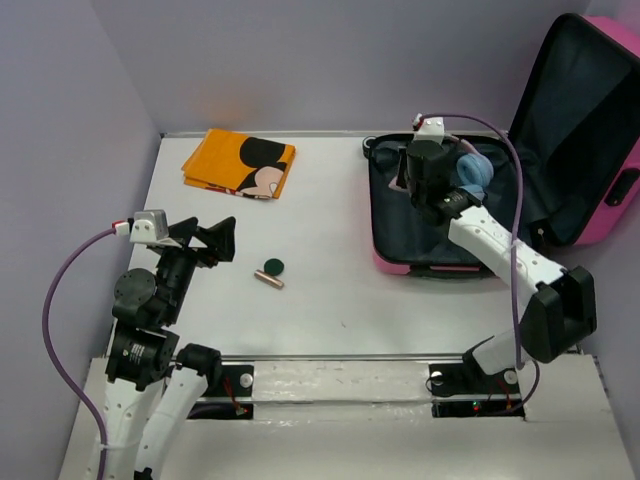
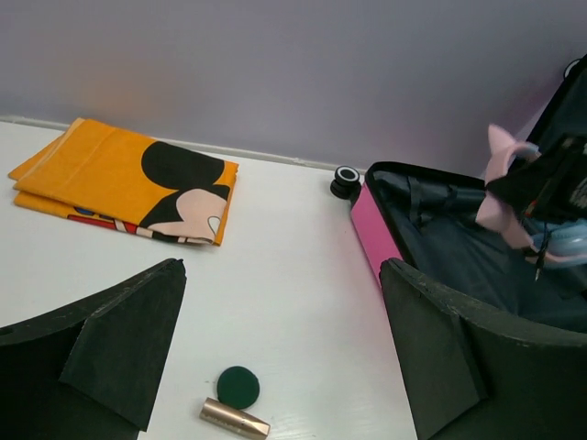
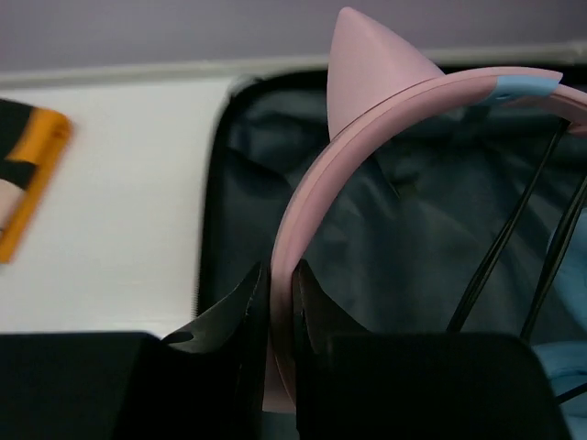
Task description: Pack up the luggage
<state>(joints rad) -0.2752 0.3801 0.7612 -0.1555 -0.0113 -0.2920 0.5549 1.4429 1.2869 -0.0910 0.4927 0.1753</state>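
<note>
My right fingers (image 3: 240, 316) pinch tight on a pink headband (image 3: 307, 192) with a pointy ear, above the open pink luggage (image 1: 400, 267) at the far right of the table (image 1: 320, 200). My left gripper (image 2: 282, 275) hangs wide open, holding nothing.

Robot lab cell, plain lilac walls (image 1: 330, 60) around white table (image 1: 330, 200), left arm (image 1: 150, 300), right arm (image 1: 500, 240) bolted at its edge

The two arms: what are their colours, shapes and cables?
The left arm and right arm have white links and black joints. The left hand and right hand are black, with wedge-shaped fingers. A purple cable reaches a white box at each wrist.
</note>
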